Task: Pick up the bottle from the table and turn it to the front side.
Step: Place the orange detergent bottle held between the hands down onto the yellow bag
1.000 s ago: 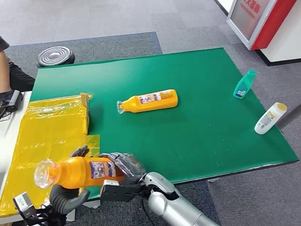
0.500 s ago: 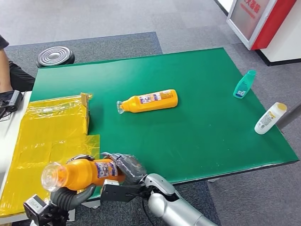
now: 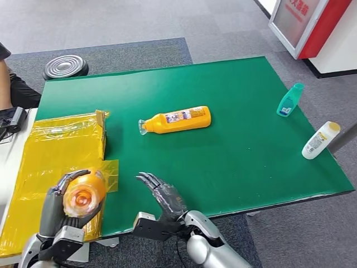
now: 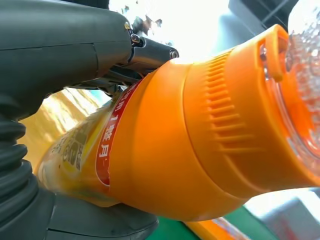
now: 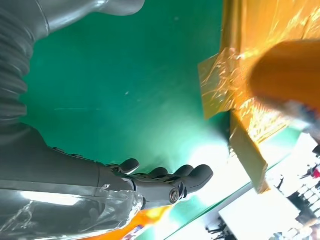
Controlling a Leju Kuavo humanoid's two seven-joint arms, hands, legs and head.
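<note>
My left hand (image 3: 57, 209) grips an orange bottle (image 3: 83, 196) at the table's near left, above the yellow plastic; its clear cap end points up at the head camera. In the left wrist view the bottle (image 4: 170, 145) lies across the picture, with the thumb (image 4: 56, 50) over its labelled body. My right hand (image 3: 162, 192) hovers open just right of it, fingers spread and holding nothing; in the right wrist view those fingers (image 5: 158, 182) stand over the green table (image 5: 124, 90). A second orange bottle (image 3: 177, 119) lies on its side mid-table.
A teal bottle (image 3: 290, 100) and a white bottle with a yellow cap (image 3: 319, 139) stand at the table's right edge. Yellow plastic sheeting (image 3: 54, 148) covers the left end. A person (image 3: 13, 89) sits at far left, near a black disc (image 3: 65, 67) on the floor.
My right hand has let go of the orange bottle and opened. My left hand has swung the bottle from lying sideways until its cap faces the head camera.
</note>
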